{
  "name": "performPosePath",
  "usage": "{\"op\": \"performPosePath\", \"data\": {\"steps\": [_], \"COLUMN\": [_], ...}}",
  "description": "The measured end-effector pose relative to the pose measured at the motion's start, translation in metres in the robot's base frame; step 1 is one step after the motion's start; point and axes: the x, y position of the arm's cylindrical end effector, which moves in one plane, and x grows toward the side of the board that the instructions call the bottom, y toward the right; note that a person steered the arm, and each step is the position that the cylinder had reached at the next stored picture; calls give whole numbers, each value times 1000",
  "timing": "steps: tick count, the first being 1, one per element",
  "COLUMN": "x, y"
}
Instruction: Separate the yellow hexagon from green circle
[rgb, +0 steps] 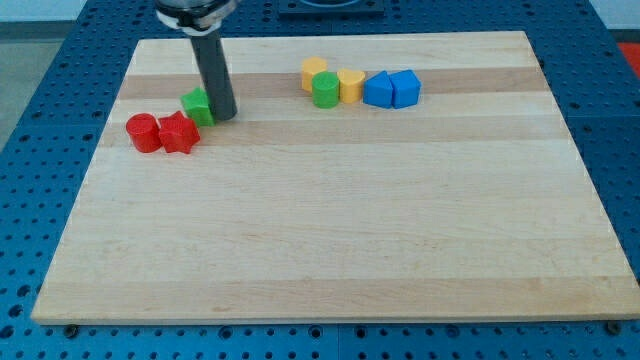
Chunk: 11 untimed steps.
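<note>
Eight blocks are sitting on the wooden counter (330, 240): two red, two green, two yellow and two blue. There is no claw on this arm, so nothing is opening, closing or clamping; it is ending in a dark rod, and my tip (222, 116) is resting on the counter.

Touching the tip on the view's left is a green block (196, 105), its shape partly hidden. Just beyond it, lower left of the tip, a red cylinder (143, 132) and a red star-like block (179, 133) are sitting together.

Well to the tip's right, the green circle (325, 89) is touching the yellow hexagon (351, 86), with another yellow block (314, 71) just to the right. Farther right, two blue blocks (378, 89) (405, 88) are touching.
</note>
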Motion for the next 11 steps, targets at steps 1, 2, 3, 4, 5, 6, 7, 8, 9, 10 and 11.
{"op": "performPosePath", "data": {"steps": [1, 2, 3, 4, 5, 6, 7, 8, 9, 10, 11], "x": [0, 0, -1, -11, -45, -79, -105, -117, -115, -105, -78], "y": [-30, -46, -25, 9, 21, 30, 68, 104, 137, 144, 144]}}
